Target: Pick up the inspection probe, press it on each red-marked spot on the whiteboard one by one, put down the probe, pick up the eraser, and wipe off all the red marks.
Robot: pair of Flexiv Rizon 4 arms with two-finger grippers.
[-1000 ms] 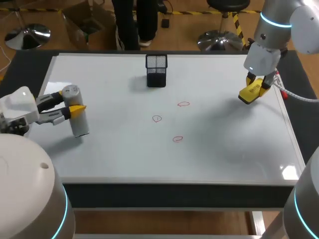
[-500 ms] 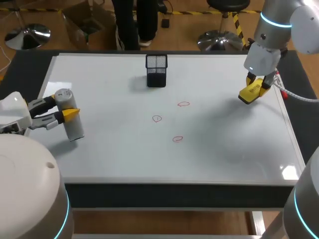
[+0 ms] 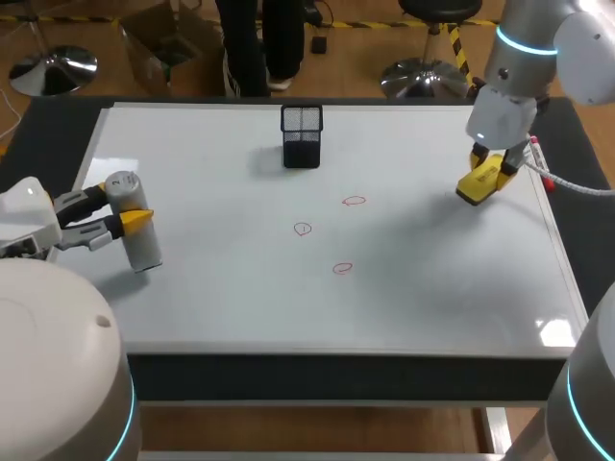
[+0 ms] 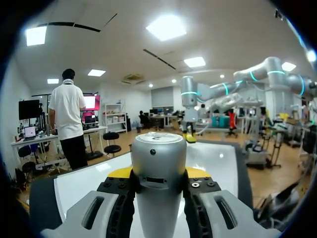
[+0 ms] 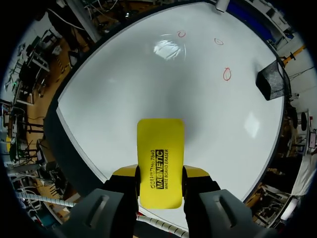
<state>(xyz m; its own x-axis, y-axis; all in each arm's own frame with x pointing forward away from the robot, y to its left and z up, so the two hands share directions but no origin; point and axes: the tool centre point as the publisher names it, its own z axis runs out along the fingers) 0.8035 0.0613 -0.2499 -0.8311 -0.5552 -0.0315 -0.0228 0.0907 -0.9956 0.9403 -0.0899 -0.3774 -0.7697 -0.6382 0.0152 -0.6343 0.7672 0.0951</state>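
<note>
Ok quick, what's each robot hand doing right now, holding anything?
Left gripper: closed, holding the silver probe.
Right gripper: closed, holding the yellow eraser.

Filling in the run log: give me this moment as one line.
left gripper: shut on probe, left side of whiteboard | right gripper: shut on eraser, right side | red marks: three, unwiped

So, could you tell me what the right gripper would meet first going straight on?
Probably bare whiteboard: the right gripper, shut on the eraser, points down at it, short of the marks.
</note>
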